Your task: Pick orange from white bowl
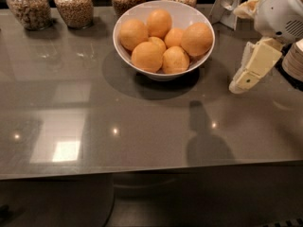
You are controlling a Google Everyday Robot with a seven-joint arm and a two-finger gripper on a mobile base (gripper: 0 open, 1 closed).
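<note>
The gripper [240, 84] (fully open) hangs right of the white bowl [187, 12]; it should descend squarely over the rightmost orange [196, 38].

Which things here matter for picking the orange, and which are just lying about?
In the job: orange; white bowl holding it; gripper, right of the bowl.
Lying about: four glass jars along the back; white angled object behind.

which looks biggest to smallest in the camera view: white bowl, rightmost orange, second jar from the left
1. white bowl
2. second jar from the left, top cut off by the frame
3. rightmost orange, only slightly smaller

The gripper hangs right of the bowl.
</note>
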